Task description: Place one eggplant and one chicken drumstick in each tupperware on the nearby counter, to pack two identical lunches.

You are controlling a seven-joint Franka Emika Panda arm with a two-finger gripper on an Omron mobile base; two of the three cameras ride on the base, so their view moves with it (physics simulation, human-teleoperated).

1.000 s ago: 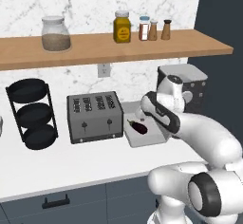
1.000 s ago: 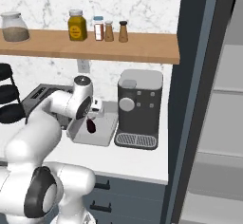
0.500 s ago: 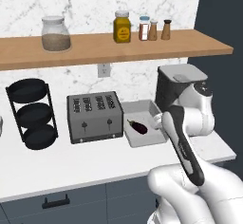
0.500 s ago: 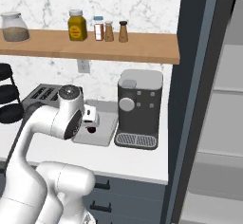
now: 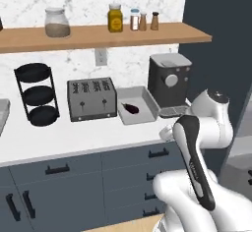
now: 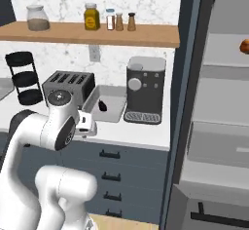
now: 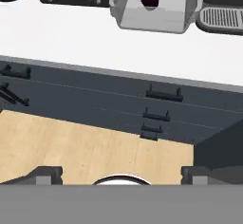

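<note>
Fetching next item | pincer (image 7: pixel 118 171) gaping wide, gripping nothing | eggplant (image 5: pixel 131 108) sitting in tupperware (image 5: pixel 147 102) on table (image 5: pixel 74 132) | advice: approach drumstick (image 6: pixel 244 46) squarely, grasping plump end

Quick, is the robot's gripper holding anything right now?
Gripper: open and holding nothing. The dark eggplant already lies in the tupperware on the counter.

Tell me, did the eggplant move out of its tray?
No. The eggplant lies in the same tupperware beside the toaster; only the camera shifted.
</note>
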